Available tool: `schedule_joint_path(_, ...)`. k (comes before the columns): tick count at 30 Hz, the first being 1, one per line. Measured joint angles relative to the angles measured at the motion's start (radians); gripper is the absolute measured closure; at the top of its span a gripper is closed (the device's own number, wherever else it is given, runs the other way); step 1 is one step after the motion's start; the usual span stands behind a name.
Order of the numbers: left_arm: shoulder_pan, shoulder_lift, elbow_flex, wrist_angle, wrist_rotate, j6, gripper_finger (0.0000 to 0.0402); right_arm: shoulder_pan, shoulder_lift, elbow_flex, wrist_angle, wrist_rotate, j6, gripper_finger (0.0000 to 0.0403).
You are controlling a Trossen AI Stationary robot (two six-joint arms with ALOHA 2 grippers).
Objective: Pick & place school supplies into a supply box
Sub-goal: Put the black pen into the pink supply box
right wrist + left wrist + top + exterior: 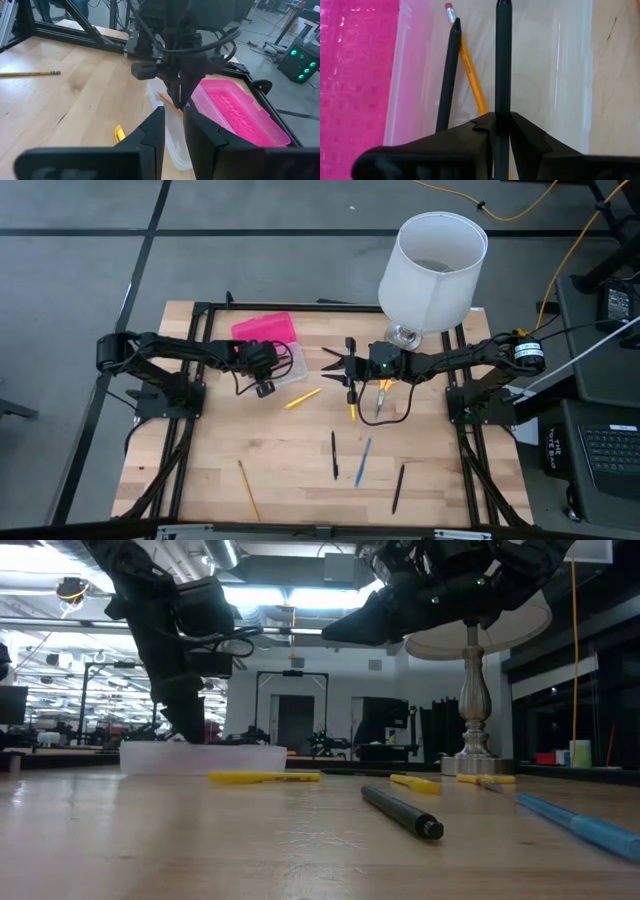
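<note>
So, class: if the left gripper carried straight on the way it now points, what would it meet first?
Probably the clear base of the supply box. The left gripper, holding a black pen, points down into it, beside a pencil and another black pen.

Overhead, table-level and two close wrist cameras share the table (300, 470)

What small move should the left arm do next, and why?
Probably open the left end effector fully to drop the black pen. The pen sits between its fingers directly over the clear base, where a pencil and another black pen already lie.
</note>
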Motion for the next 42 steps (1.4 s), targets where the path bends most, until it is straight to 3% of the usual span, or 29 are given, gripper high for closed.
schedule_joint_path(8,-0.002,0.019,0.0,-0.002,0.008,-0.008,0.034,0.0,0.0,0.0,0.0,0.0,0.0,0.0327)
schedule_joint_path(14,-0.027,-0.03,0.0,-0.005,0.024,0.078,0.0339,0.0,0.0,0.0,0.0,0.0,0.0,0.0327)
schedule_joint_path(26,-0.073,-0.348,-0.012,0.019,0.017,0.225,0.0364,0.0,0.0,0.0,-0.004,0.0,0.0,0.0327)
schedule_joint_path(35,-0.103,-0.611,-0.194,0.148,0.044,0.22,0.0391,0.0,0.0,0.0,-0.011,0.0,0.0,0.0327)
schedule_joint_path(42,-0.138,-0.747,-0.248,0.18,0.124,0.219,0.0401,0.0,0.0,0.0,-0.013,0.0,0.027,0.0327)
